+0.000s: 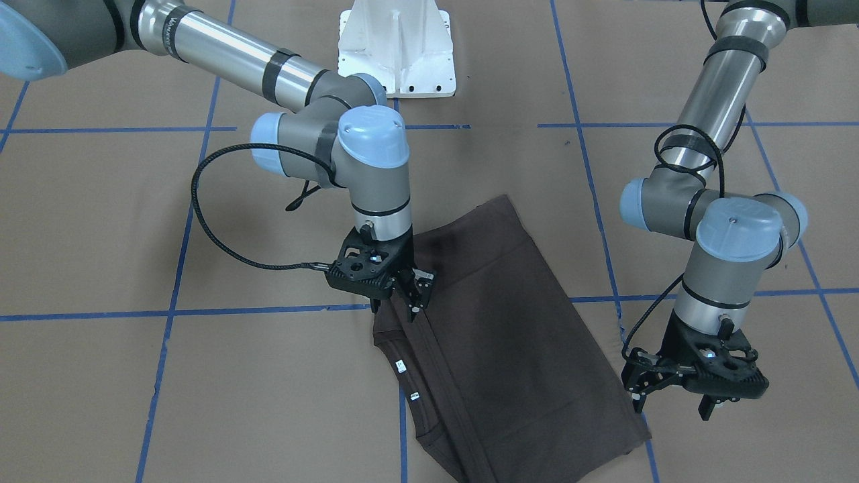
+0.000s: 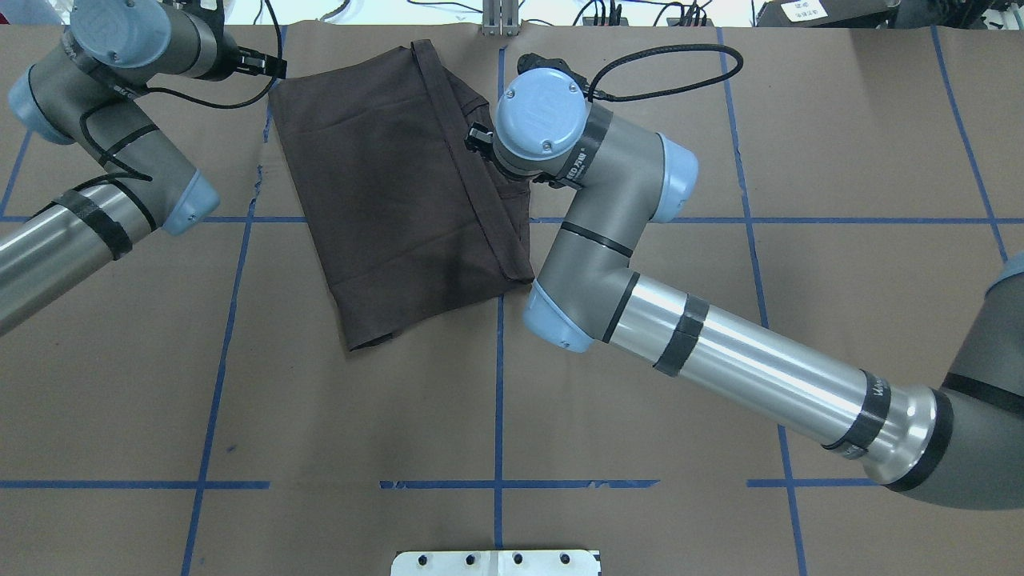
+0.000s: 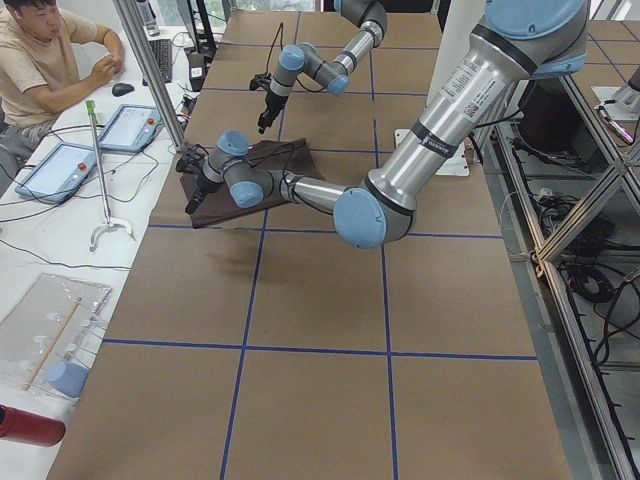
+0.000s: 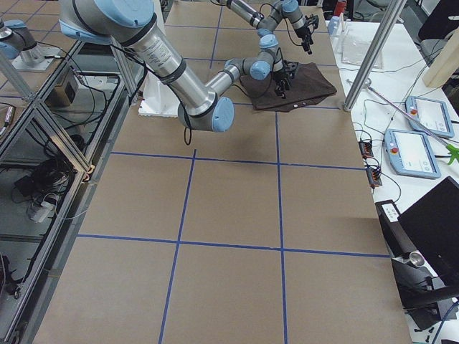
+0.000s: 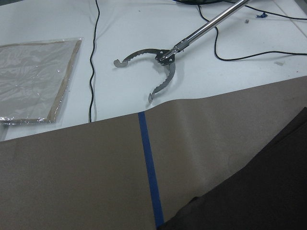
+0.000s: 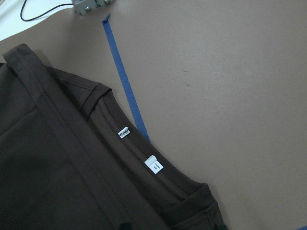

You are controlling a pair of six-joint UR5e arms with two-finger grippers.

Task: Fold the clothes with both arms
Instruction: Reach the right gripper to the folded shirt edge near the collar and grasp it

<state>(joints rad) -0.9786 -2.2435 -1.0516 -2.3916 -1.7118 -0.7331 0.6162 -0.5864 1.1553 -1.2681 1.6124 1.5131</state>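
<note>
Table [image 1: 100, 221]: your matte brown paper is lying flat.
T-shirt [image 1: 510, 322]: soft cotton, lying folded.
Right gripper [image 1: 396, 312]: jaws hanging apart.
Left gripper [image 1: 671, 409]: jaws hanging apart.

Bright, even light falls from above, so shadows on the paper beside the T-shirt [image 1: 510, 322] are faint and soft-edged. The dark cloth swallows detail, and its folds are barely readable. White glare streaks the silver tube of the right arm [image 2: 752, 360] near the T-shirt. Both wrist views look slightly soft.

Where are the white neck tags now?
Front-facing view: the white neck tags lie on the T-shirt, along its view-left edge, just below the right tool.
</note>
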